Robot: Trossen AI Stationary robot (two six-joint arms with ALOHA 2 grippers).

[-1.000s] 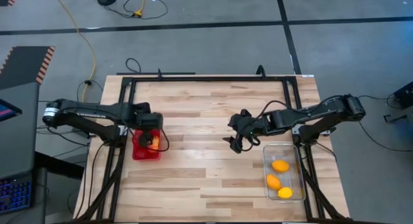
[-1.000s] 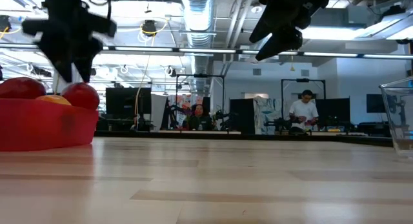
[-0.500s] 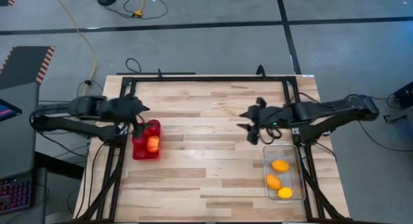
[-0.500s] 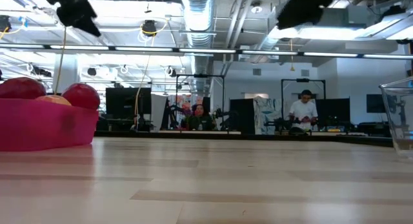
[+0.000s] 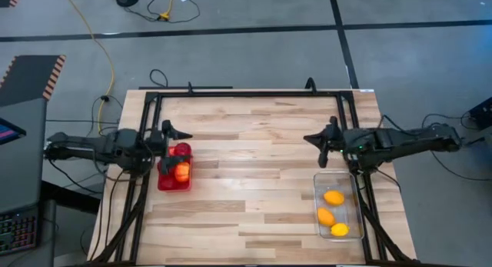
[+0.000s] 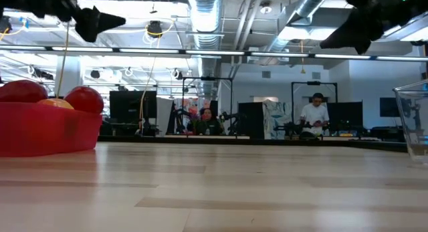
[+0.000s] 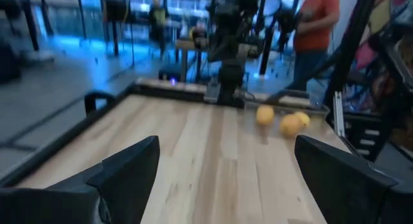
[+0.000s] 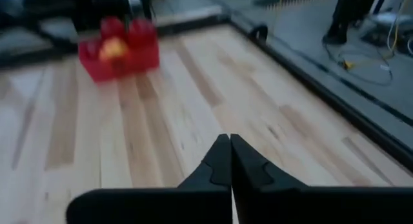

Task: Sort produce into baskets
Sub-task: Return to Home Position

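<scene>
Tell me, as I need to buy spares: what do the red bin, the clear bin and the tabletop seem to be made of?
Red bin: looks like opaque plastic, with an even colour and a smooth wall. Clear bin: probably transparent plastic, since the wood shows through it. Tabletop: pale wood in joined strips with visible grain and a smooth finish, possibly sealed.

The small bin (image 5: 163, 182) is set at the left edge of the table (image 5: 246, 190), about midway along it, and tomatoes (image 5: 182, 171) are piled inside it. The long bin (image 5: 356, 215) is placed by the right edge, toward the front right corner, with its length along that edge. Three lemons (image 5: 334, 198) are laid in a row within it. The left claw (image 5: 177, 130) is held high above the small bin's back end. The right claw (image 5: 311, 138) is held over the table behind the long bin, well apart from the left one.
</scene>
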